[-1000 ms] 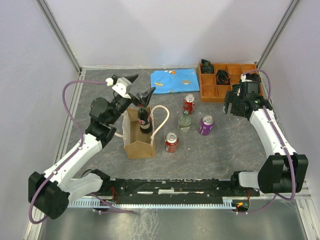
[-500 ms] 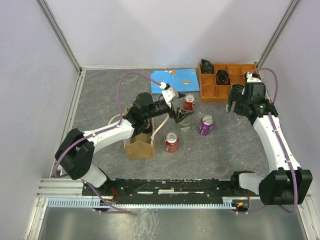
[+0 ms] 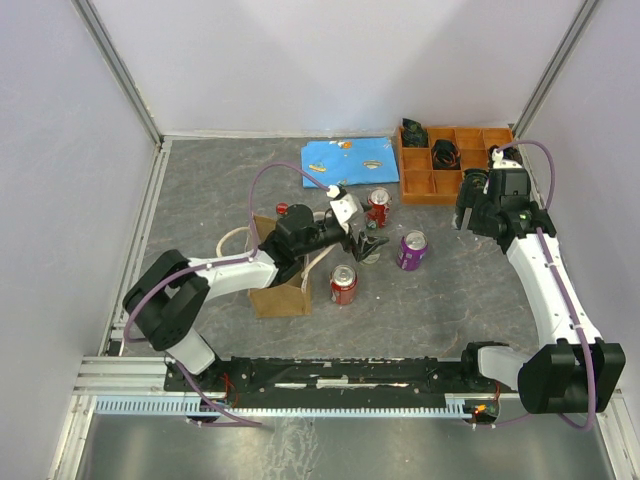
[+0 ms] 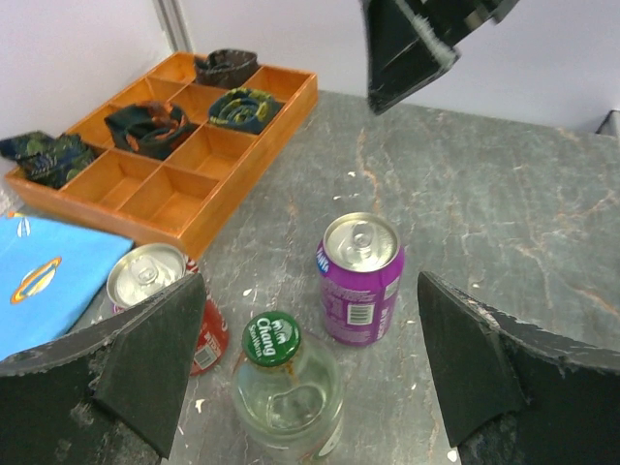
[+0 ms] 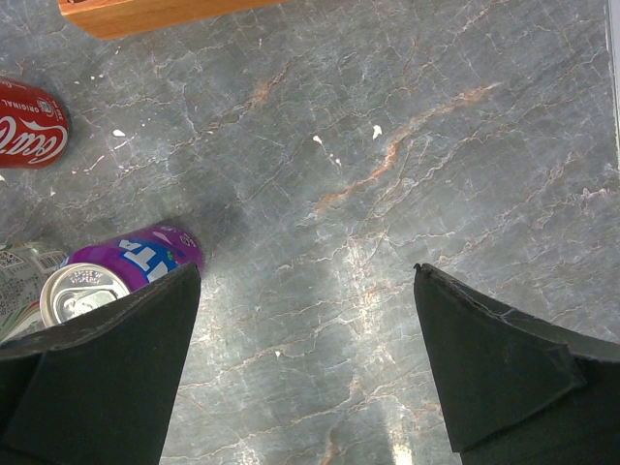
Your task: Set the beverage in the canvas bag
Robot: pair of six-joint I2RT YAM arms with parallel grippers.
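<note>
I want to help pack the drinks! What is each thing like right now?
Canvas bag: upright.
Glass bottle: upright, green cap on.
Purple can: upright, unopened.
Red can by the tray: upright.
Red can by the bag: upright.
Left fingers: open, glass bottle between them.
Right fingers: open, holding nothing.

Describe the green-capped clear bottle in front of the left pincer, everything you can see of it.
The bottle is clear, squat and round-shouldered, closed with a green screw cap that bears white lettering. Whether it holds liquid cannot be told. It stands upright on the grey marbled table, between the open fingers of the left pincer, not gripped. A purple can stands close behind it and a red can beside it; contact with either is unclear.
</note>
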